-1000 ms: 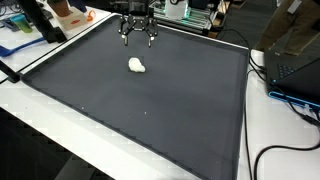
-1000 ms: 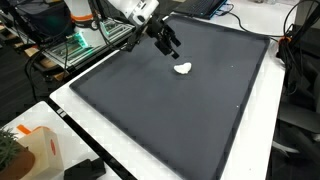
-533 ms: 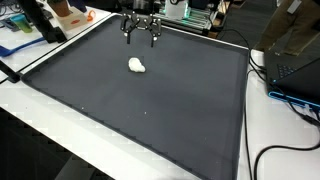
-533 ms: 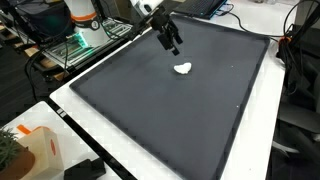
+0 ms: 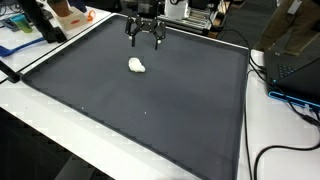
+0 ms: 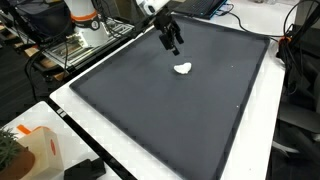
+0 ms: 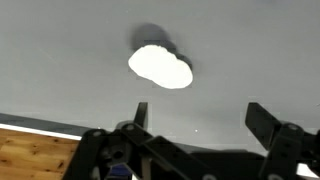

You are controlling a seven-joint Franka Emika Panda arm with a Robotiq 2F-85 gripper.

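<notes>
Gripper [image 5: 145, 42], Robotiq, two-fingered: jaws spread to full width, nothing held between them, nothing touched; the same spread is seen in the wrist view [image 7: 200, 118], where the two dark fingers [image 7: 141, 112] stand wide apart. It is carried above the far edge of the dark mat [image 5: 150, 110], clear of its surface, and is seen in both exterior views [image 6: 173, 44]. Against the picture of a second ago, the gripper is found shifted a little sideways along that far edge at the same height; the jaws are unchanged in width. White lump [image 5: 136, 66], small, rounded, irregular: laid flat on the mat, inward from the far edge, unmoved since the earlier pictures. It is placed near the gripper but apart from it, below the fingertips and offset toward the mat's middle [image 6: 182, 69]; in the wrist view it is shown ahead of the fingers, nearer the finger on the side of the wooden strip, with its shadow cast on the mat [image 7: 160, 66]. Wooden strip [image 7: 30, 150]: seen past the mat's edge in the wrist view. White table [image 5: 40, 120]: the mat is bordered by it on all visible sides. Dark cables [image 5: 275, 150]: draped on the table off one side of the mat.
</notes>
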